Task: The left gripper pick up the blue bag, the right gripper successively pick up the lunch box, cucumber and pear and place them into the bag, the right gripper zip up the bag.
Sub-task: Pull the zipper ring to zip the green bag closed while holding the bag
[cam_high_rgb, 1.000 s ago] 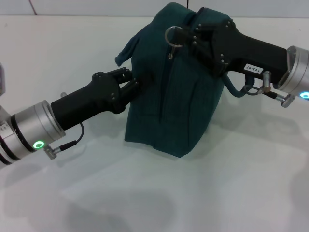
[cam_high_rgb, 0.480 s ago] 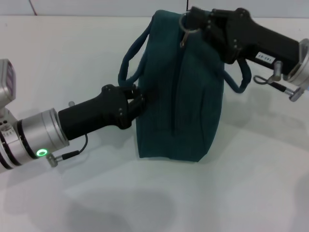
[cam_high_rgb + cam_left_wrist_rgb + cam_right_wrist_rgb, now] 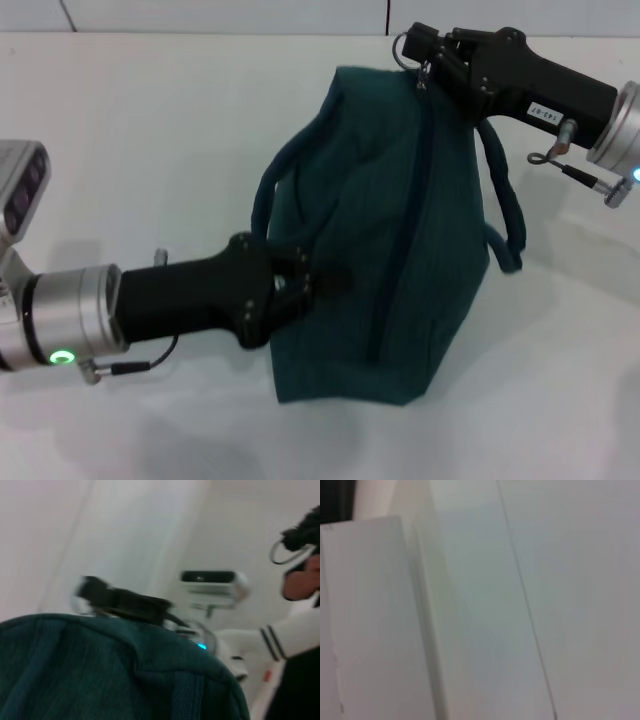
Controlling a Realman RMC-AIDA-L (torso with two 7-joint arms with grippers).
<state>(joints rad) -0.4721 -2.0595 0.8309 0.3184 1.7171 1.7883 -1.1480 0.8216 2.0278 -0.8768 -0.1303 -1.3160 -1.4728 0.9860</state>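
Zipping step, near its end. Blue bag (image 3: 390,270) stands mid-table; left gripper (image 3: 300,285) is clamped on its left side fabric. Right gripper (image 3: 420,55), closed on the ring zipper pull (image 3: 404,45), sits at the far top corner. Advice: pull along the zip line while left braces. Versus half a second ago: bag tilted nearer, pull further right.

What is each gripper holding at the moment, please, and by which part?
The left gripper pinches the side fabric of the blue bag. The right gripper grips the bag's ring zipper pull at its far top end.
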